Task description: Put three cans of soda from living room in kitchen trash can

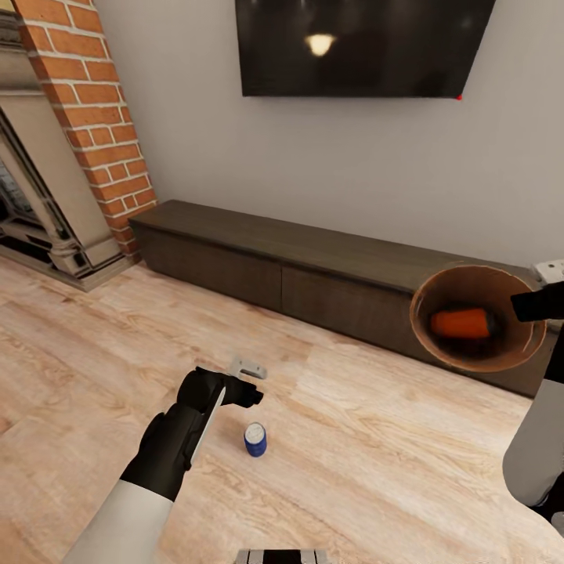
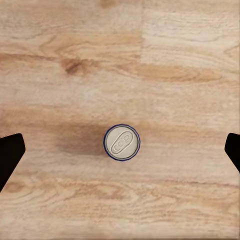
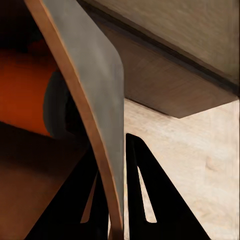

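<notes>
We carry the copper-brown bin [image 1: 478, 316] in the air at our right, in front of the dark low cabinet [image 1: 313, 266]. The right gripper [image 3: 116, 200] is clamped on its rim, one finger inside the wall and one outside, with the thin wall [image 3: 95, 90] running between them. Inside the bin lies an orange can [image 1: 460, 323] on its side; from the right wrist view we see its orange body and grey end [image 3: 35, 95] close against the inner wall. We cannot tell whether a second can sits beneath it.

On the light wood floor [image 1: 352, 446] the blue can [image 1: 254, 439] stands upright, silver top up, well apart from the bin. The left gripper [image 1: 235, 392] hangs just above and beside it; in the left wrist view the can's top [image 2: 121, 142] sits midway between the two dark fingertips [image 2: 9, 155], which are spread wide and apart from it on either side.

The small grey piece just beyond the left gripper's fingers is part of the gripper itself. A brick fireplace [image 1: 86, 117] rises at the left, and a black TV [image 1: 360, 47] hangs on the wall above the cabinet.
</notes>
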